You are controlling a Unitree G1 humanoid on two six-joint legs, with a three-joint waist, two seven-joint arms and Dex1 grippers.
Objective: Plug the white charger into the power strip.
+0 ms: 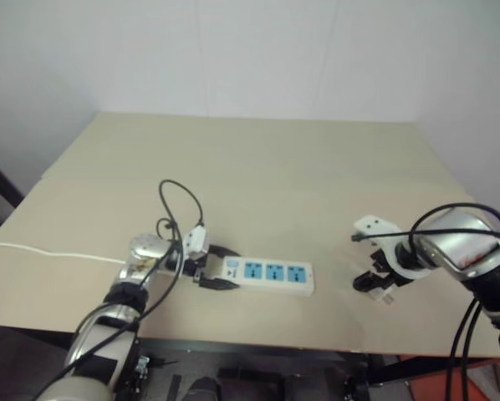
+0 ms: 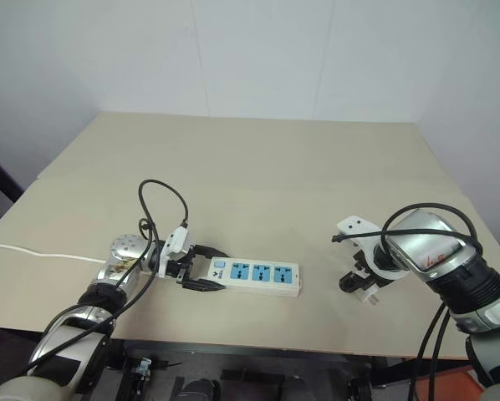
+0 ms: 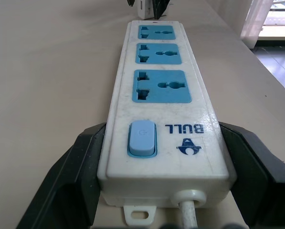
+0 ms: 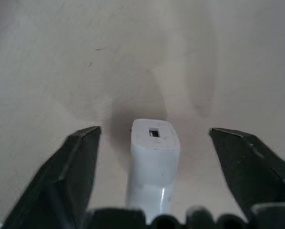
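The power strip [image 1: 267, 274] is a long white bar with three blue outlets, lying flat near the table's front edge. My left gripper [image 1: 225, 267] is shut on its switch end, a black finger pressed against each long side [image 3: 71, 171]. Off to the right, the white charger [image 4: 153, 157] stands on the table between the fingers of my right gripper [image 1: 382, 288]. That gripper points steeply down and is open, with a gap on each side of the charger. A stretch of bare table separates the charger from the strip's free end.
The strip's thin white cord [image 1: 49, 253] trails left across the table and off its edge. A loop of black cable [image 1: 179, 200] rises from my left wrist. The beige table [image 1: 258, 167] stretches back to a white wall.
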